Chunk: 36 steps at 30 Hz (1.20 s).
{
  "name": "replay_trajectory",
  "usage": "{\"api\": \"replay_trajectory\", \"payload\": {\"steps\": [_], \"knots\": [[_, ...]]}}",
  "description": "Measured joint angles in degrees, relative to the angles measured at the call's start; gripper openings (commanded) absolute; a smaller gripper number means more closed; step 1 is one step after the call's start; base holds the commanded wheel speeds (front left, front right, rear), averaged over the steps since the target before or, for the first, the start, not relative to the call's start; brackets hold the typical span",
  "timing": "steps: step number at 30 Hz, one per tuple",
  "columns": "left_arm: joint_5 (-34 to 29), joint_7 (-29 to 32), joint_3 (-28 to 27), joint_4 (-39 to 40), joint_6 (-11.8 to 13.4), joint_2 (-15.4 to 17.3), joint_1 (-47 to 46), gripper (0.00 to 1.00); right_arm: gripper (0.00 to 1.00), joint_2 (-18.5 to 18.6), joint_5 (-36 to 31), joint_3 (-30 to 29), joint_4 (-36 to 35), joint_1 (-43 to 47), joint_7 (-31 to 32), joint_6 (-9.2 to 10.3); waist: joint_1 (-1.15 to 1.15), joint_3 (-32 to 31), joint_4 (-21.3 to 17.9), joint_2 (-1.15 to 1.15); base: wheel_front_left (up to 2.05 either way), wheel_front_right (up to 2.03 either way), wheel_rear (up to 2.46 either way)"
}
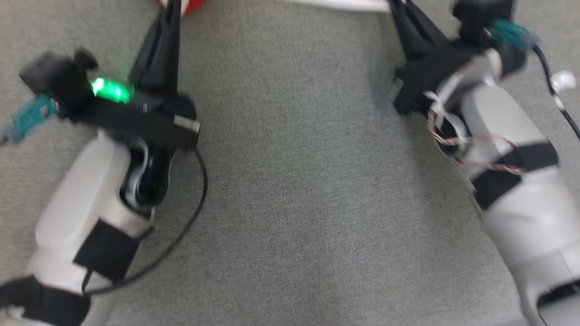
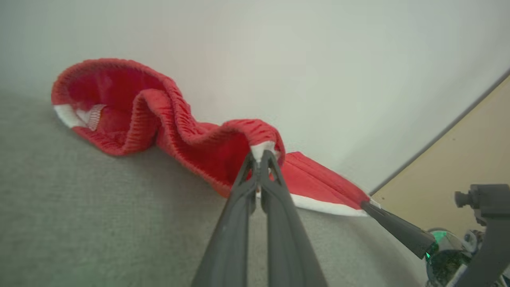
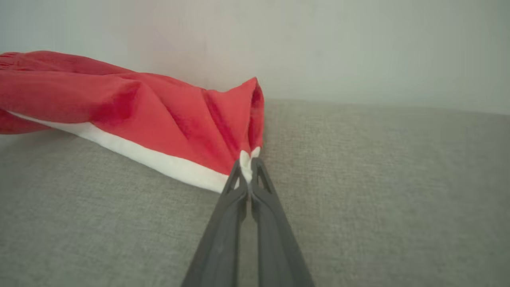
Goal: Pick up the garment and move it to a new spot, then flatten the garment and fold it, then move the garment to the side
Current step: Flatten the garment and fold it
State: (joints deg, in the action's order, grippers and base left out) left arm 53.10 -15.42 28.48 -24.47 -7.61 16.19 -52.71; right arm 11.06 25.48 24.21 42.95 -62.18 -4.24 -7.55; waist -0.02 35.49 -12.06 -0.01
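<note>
The garment (image 2: 187, 131) is red with a ribbed elastic band and a white stripe, held up by both my grippers over a grey fabric surface (image 2: 99, 223). In the left wrist view my left gripper (image 2: 261, 157) is shut on a white bit of the band's edge. The right wrist view shows my right gripper (image 3: 248, 161) shut on a corner of the garment (image 3: 159, 115) at its white hem. In the head view both arms reach toward the top edge, left gripper (image 1: 168, 9) and right gripper (image 1: 398, 7) running out of frame, with a sliver of the red garment (image 1: 192, 4) between them.
A pale wall (image 2: 318, 59) rises right behind the garment. A tan floor or panel (image 2: 458, 159) lies past the surface's right edge in the left wrist view. Grey surface (image 1: 308, 181) stretches wide between my two arms.
</note>
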Motion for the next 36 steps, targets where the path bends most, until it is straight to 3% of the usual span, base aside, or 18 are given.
{"api": "replay_trajectory", "payload": {"steps": [11,18,21,26,30,33,36], "knots": [[11.84,-0.03,2.05,-0.44,-0.05,0.94,19.67,0.00,0.00,8.16,13.86,-1.41,-10.84,19.90,8.66,0.00,-0.01,-12.09,1.18,-0.01,0.00,0.00,0.00],[19.91,3.53,3.71,2.49,-0.02,2.08,33.66,0.00,0.00,10.99,16.08,-5.93,-20.42,32.86,17.49,0.00,0.00,-21.36,2.67,0.00,0.00,0.00,0.00],[20.40,6.73,6.80,4.90,0.26,4.60,41.10,0.00,0.00,12.28,15.85,-9.13,-27.29,41.71,23.59,0.00,0.00,-25.78,3.70,0.00,0.00,0.00,0.00],[17.30,8.10,10.16,8.91,2.13,8.23,46.52,0.00,0.00,11.90,15.07,-14.90,-36.46,55.19,31.75,0.00,0.01,-29.48,5.77,0.01,0.00,0.00,0.00],[16.48,7.95,10.76,12.71,3.58,9.48,49.11,0.00,0.00,9.27,13.28,-20.92,-44.85,62.88,36.49,0.00,0.01,-30.88,8.05,0.01,0.00,0.00,0.00],[17.13,8.02,9.98,15.90,4.17,9.03,48.67,0.00,0.00,6.70,8.87,-24.06,-49.45,61.07,40.27,0.00,0.01,-31.69,10.34,0.01,0.00,0.00,0.00],[16.78,9.05,9.90,15.90,4.63,8.21,44.86,0.00,0.00,6.57,6.53,-22.95,-47.49,55.31,41.62,0.00,0.02,-31.63,11.57,0.01,0.00,0.00,0.00]]}}
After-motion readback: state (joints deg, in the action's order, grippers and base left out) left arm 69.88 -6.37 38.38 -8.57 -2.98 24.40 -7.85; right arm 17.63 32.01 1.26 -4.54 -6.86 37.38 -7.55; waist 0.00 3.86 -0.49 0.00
